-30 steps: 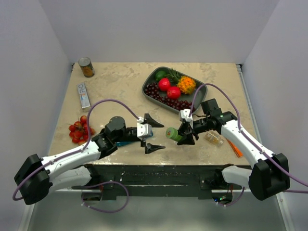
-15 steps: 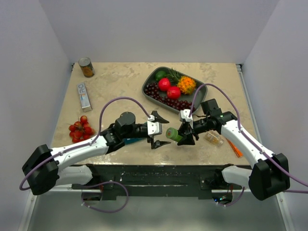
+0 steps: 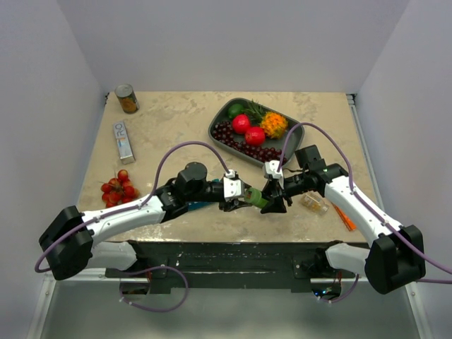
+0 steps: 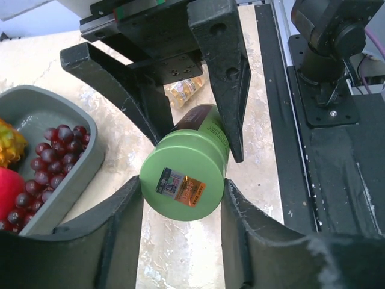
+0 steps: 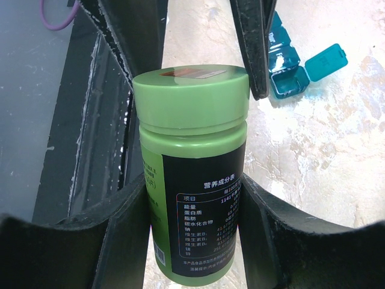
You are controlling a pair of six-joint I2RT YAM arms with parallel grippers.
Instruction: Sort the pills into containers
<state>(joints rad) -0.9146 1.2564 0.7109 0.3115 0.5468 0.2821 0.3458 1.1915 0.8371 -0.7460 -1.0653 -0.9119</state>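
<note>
Left fingers (image 4: 123,235) have swung in from wide open, now pinching lid (image 4: 183,180). Right fingers (image 5: 271,241) half-closed round bottle (image 5: 201,205). Unscrewing likely next.

The right fingers (image 5: 123,235) clasp a green-capped bottle (image 5: 191,150); behind, a teal organizer (image 5: 287,67), seemingly one lid open.

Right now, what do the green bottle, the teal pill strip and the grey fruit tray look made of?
Green round-capped bottle: likely plastic; smooth satin cap with soft highlights, glossy black printed label. Long teal pill-organizer strip: hard moulded plastic, slightly glossy, thin hinged lid flipped open. Dark grey oval tray: probably matte plastic; thick rounded rim, no shine.
</note>
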